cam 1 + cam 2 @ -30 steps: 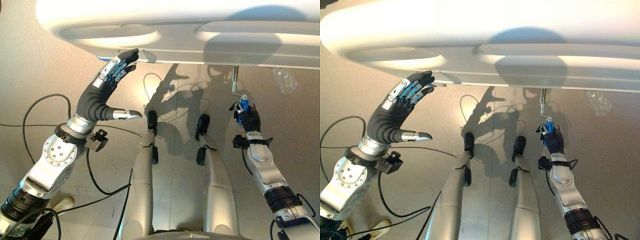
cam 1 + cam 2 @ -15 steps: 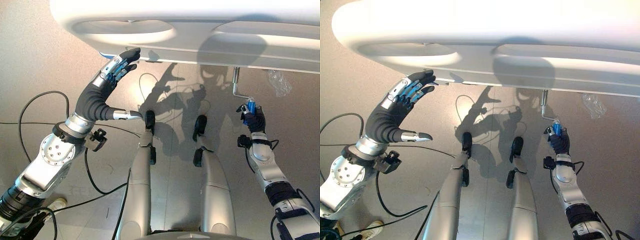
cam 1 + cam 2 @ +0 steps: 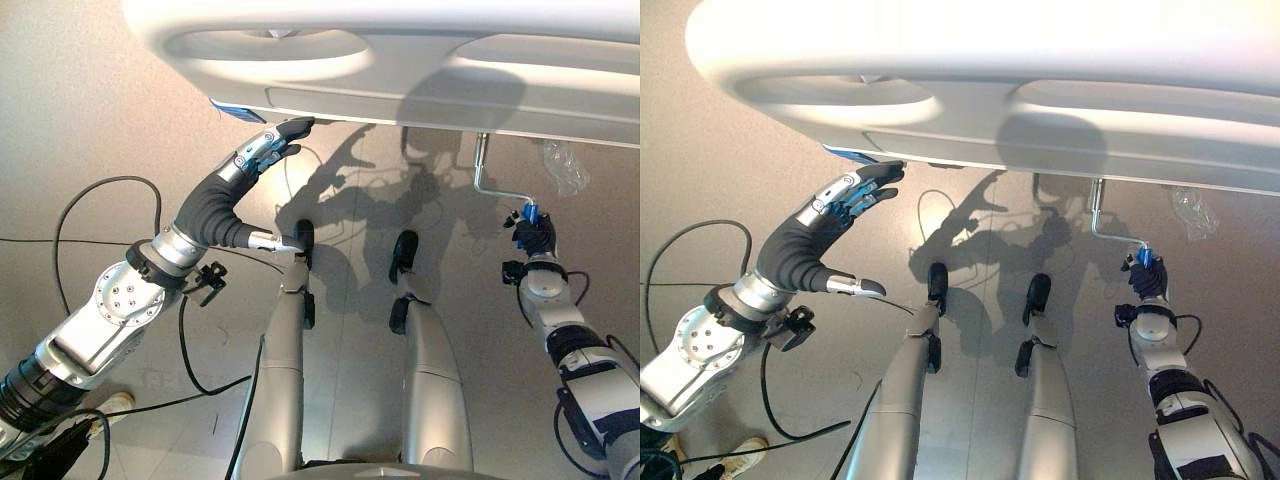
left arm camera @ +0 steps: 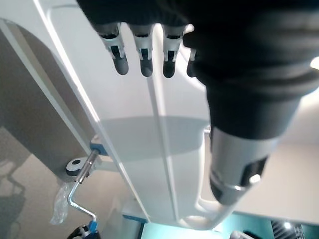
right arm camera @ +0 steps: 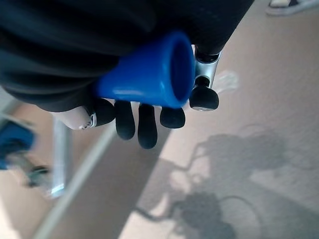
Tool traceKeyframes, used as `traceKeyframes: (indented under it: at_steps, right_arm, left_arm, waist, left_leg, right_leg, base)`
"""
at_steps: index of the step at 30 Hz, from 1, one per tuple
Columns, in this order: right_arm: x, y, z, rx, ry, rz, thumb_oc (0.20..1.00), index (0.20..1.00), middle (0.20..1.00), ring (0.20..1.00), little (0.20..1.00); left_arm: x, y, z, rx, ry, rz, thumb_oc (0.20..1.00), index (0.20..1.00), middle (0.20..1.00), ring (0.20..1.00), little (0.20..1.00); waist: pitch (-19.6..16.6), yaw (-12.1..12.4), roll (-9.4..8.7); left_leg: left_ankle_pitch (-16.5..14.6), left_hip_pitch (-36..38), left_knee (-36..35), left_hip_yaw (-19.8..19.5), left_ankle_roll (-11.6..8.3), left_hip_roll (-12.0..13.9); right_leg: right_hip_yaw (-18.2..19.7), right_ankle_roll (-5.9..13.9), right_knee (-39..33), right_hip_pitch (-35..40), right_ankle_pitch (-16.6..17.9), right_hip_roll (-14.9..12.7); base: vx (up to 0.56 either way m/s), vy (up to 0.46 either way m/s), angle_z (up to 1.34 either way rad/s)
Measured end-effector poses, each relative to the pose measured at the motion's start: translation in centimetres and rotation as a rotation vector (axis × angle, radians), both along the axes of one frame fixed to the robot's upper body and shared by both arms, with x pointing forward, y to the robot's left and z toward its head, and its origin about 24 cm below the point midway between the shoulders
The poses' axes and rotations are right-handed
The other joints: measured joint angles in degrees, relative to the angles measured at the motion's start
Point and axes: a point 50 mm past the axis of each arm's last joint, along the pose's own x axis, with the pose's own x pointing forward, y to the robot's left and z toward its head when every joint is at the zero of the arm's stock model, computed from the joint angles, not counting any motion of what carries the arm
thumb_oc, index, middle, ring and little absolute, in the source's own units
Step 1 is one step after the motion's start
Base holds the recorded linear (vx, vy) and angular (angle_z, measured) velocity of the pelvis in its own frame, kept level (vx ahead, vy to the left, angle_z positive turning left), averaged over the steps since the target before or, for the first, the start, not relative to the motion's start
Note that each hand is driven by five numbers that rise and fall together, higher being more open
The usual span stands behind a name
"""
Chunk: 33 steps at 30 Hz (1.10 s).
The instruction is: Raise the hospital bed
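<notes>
We see the white footboard (image 3: 400,60) spanning most of the top of the frame, leaving floor open at the upper left corner. Our left hand (image 3: 262,155) reaches its lower edge at upper left with straight fingers. At right, the metal crank (image 3: 492,180) hangs below the board, our right hand (image 3: 535,232) curled round its blue grip (image 5: 149,72). Between the hands, bare floor (image 3: 90,120) lies open in the centre and along the left edge.
</notes>
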Motion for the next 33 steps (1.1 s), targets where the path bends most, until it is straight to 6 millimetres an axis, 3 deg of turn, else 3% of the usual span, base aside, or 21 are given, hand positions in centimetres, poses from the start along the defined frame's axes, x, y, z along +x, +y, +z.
traceKeyframes:
  at_steps: [3,9,15,22,28,33]
  right_arm:
    - [0.5,-0.5,1.0,-0.017,0.016,0.001,0.2,0.2,0.2,0.2,0.2]
    - [0.9,-2.1,1.7,-0.038,0.146,-0.082,0.2,0.2,0.2,0.2,0.2]
    - [2.3,-1.8,3.8,-0.058,0.153,-0.085,0.2,0.2,0.2,0.2,0.2]
    - [5.0,1.7,5.9,-0.35,0.262,0.041,0.2,0.2,0.2,0.2,0.2]
    - [6.9,6.3,6.1,-0.403,0.256,0.169,0.2,0.2,0.2,0.2,0.2]
    - [7.1,7.3,6.1,-0.444,0.256,0.204,0.2,0.2,0.2,0.2,0.2]
  left_arm:
    - [0.0,-0.1,0.3,0.005,-0.011,-0.002,1.0,1.0,1.0,1.0,1.0]
    - [0.2,-0.4,0.6,0.002,-0.019,-0.013,1.0,1.0,1.0,1.0,1.0]
    - [0.4,-0.6,0.6,-0.04,-0.005,-0.024,1.0,1.0,1.0,1.0,1.0]
    - [0.5,-0.8,-0.4,-0.126,0.04,-0.009,1.0,1.0,1.0,1.0,1.0]
    - [0.7,-0.9,-0.4,-0.174,0.045,0.006,1.0,1.0,1.0,1.0,1.0]
    - [0.8,-0.8,-0.3,-0.203,0.042,0.019,1.0,1.0,1.0,1.0,1.0]
  waist:
    - [-0.06,0.88,0.14]
    - [0.04,2.6,0.64]
    - [0.16,4.59,2.07]
    - [-0.1,4.55,3.07]
    - [-0.1,4.75,3.22]
    - [-0.11,4.63,3.23]
  left_leg:
    - [0.09,-2.17,0.85,-0.21,0.05,-0.24]
    - [-4.63,-10.08,13.06,-1.32,-0.65,-1.13]
    - [-6.75,-16.41,20.49,-1.87,-1.14,-1.09]
    - [-6.89,-19.26,22.22,-3.02,-2.36,-0.9]
    - [-7.45,-20.48,23.37,-4.4,-4.09,-0.07]
    - [-7.78,-20.49,23.75,-4.79,-4.62,0.47]
  right_leg:
    - [0.01,-0.06,1.3,-2.25,-0.12,-0.24]
    - [0.95,-0.59,15.26,-10.53,-6.72,-1.77]
    - [1.61,-1.3,23.91,-17.28,-9.32,-2.3]
    - [1.7,-2.65,26.87,-20.95,-10.32,-1.8]
    - [0.25,-4.32,29.18,-22.26,-11.86,-1.13]
    - [-0.17,-5.03,29.81,-22.26,-12.57,-0.68]
  base:
    - [-0.02,0.029,0.02]
    - [0.0,0.029,0.1]
    - [0.03,0.021,0.0]
    - [0.03,0.014,-0.03]
    - [0.01,0.005,0.01]
    - [0.0,0.004,-0.02]
